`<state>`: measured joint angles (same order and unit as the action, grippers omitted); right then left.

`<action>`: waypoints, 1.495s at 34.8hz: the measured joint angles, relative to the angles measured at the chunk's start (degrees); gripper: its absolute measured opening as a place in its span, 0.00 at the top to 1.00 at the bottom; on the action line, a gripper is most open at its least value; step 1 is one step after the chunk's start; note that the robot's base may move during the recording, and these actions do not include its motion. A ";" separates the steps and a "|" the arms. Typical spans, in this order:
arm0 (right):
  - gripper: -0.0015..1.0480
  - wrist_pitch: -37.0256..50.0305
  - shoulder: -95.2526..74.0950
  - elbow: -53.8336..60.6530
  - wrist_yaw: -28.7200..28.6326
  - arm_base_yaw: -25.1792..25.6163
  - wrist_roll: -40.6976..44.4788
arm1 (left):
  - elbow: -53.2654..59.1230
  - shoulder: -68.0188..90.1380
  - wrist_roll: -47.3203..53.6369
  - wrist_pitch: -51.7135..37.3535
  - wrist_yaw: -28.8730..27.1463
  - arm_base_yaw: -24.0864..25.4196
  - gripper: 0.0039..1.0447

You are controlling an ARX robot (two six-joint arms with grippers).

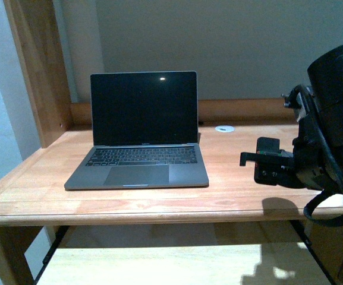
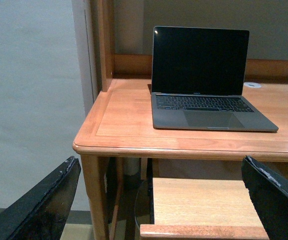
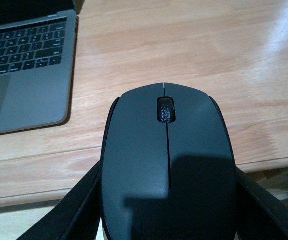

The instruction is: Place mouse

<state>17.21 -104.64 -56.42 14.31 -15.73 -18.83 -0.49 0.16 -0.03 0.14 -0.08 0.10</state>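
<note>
— Where is the mouse [image 3: 167,150]?

— In the right pincer [image 3: 167,172]. Its two black fingers [image 3: 71,210] press against the mouse's long sides, so it is pinched across its width.

— Which way does it point?

— The scroll-wheel end points away from the wrist, out over the wooden surface [image 1: 230,190] toward its back. The long axis runs along the pincer's reach, roughly in line with the laptop's [image 1: 142,133] right side edge. The domed back faces up.

— And relative to the surface?

— It sits over the front edge, right of the laptop and apart from it. The wheel end is over the wood, and the rear end hangs out past the edge. I cannot tell whether it touches the wood.

— The left pincer [image 2: 158,200]?

— Spread wide with nothing between its fingers, low in front of the surface's left front corner.

— Anything else on the surface?

— The laptop stands open with a dark screen, and a small white disc [image 1: 224,128] lies near the back rail.
</note>
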 joint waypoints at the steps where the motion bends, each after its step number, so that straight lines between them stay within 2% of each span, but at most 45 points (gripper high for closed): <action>1: 0.39 -0.46 -1.22 -1.03 -0.17 0.31 0.02 | 0.00 0.00 0.00 0.00 0.02 0.00 0.06; 17: 0.40 -8.48 -22.08 -23.32 -4.70 6.60 1.99 | 0.00 0.00 0.00 0.00 0.00 0.00 0.06; 34: 0.39 -21.29 -34.69 -45.13 -5.97 7.50 5.07 | 0.00 0.00 0.00 0.00 0.00 0.00 0.06; 36: 0.30 -22.01 -35.17 -46.12 -5.81 7.52 5.44 | 0.00 0.00 0.00 0.00 0.00 0.00 0.06; 41: 0.05 -18.56 -34.88 -44.83 -5.40 7.50 5.14 | 0.00 0.00 0.00 -0.02 0.00 0.00 0.06; 48: 0.06 -10.69 -27.89 -34.34 -3.54 6.51 3.34 | 0.00 0.00 0.00 0.00 0.02 0.00 0.06; 52: 0.06 -0.26 -16.41 -22.75 -4.00 4.09 0.39 | 0.00 0.00 0.00 -0.02 0.00 0.00 0.06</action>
<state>16.95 -121.05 -79.18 10.31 -11.64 -18.44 -0.49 0.16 -0.03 0.12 -0.08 0.10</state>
